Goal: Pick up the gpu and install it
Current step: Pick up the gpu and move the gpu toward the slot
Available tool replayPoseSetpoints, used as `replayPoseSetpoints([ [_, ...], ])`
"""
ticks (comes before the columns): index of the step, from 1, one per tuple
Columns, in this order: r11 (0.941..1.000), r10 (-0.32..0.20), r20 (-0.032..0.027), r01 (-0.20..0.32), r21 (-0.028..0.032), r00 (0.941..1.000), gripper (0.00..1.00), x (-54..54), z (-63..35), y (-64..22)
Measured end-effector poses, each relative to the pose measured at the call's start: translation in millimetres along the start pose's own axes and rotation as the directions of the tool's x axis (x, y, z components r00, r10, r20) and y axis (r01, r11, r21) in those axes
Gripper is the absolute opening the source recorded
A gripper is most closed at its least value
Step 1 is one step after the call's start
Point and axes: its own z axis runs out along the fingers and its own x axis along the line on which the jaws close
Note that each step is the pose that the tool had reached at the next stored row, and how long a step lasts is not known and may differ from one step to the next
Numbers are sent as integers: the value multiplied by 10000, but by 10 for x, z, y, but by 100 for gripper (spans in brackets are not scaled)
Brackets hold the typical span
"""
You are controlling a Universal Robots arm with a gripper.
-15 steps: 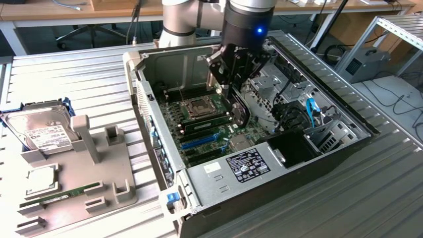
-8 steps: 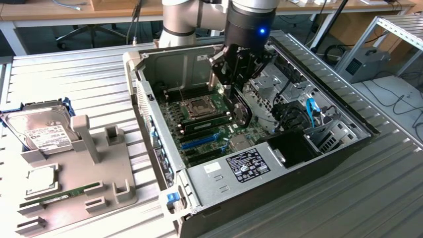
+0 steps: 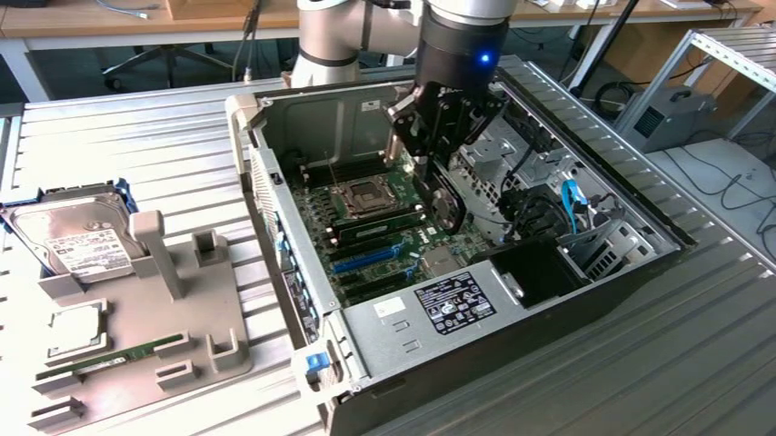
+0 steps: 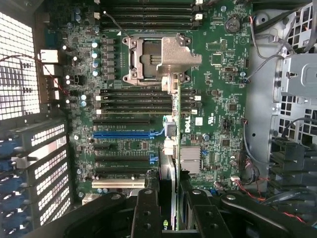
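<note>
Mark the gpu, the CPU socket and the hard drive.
gpu [image 3: 446, 202], exterior view, black face of the card.
CPU socket [image 4: 161, 59], wrist view, metal retention frame.
hard drive [image 3: 87, 250], exterior view, white label.

Bright, even overhead room light, soft sheen on the ribbed metal table [image 3: 134, 136]. The computer case [image 3: 315, 118] is dimmer inside, shaded by the arm. Blue LED [image 3: 485, 60] glows. Wrist view: vent grille [image 4: 17, 64] blown out white, motherboard [image 4: 213, 99] evenly lit, gripper [image 4: 169, 198] near-black.

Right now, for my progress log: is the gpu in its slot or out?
Out: the gripper holds the gpu on edge above the motherboard; blue slot bare.
</note>
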Motion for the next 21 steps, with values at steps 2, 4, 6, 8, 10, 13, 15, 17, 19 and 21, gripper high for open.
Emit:
replayPoseSetpoints([
  [2,10000,0,0,0,6,10000,26,-10,4,0],
  [4,10000,0,0,0,13,10000,26,-20,8,1],
  [6,10000,0,0,0,20,10000,26,-29,12,1],
  [8,10000,0,0,0,27,10000,26,-37,16,1],
  [10,10000,0,0,0,37,10000,26,-48,20,2],
  [13,10000,-1,0,1,53,10000,26,-63,25,2],
  [15,10000,-1,0,1,64,10000,26,-73,30,3],
  [17,10000,-1,0,1,79,10000,26,-84,34,3],
  [19,10000,-1,0,1,89,10000,26,-94,38,3],
  [21,10000,-1,0,1,98,10000,26,-102,41,3],
])
